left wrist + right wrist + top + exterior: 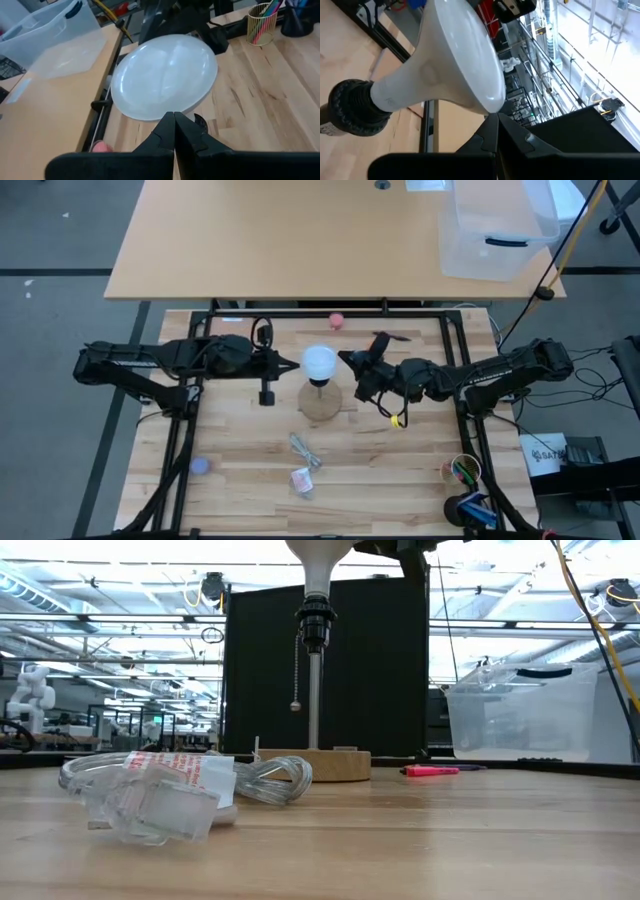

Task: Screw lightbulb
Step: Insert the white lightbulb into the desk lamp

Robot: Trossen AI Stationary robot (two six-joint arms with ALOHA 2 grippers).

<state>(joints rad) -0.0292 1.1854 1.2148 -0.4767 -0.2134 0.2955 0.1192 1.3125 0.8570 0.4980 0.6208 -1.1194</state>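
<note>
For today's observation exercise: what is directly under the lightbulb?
Under the lightbulb is a black socket on a thin post rising from a round wooden base. The bulb's screw base is hidden inside the socket.

1. The high view is looking straight down on the whole table [250,480], taking in both arms from well above.
2. The low view is sitting at tabletop level, facing across the wood into the room behind.
3. The left wrist view is looking past its closed fingers [175,135], very near the lightbulb [165,75].
4. The right wrist view is peering up at that same lightbulb [445,65], close in.
5. All four are sharing the lightbulb on its socket [314,625].
</note>
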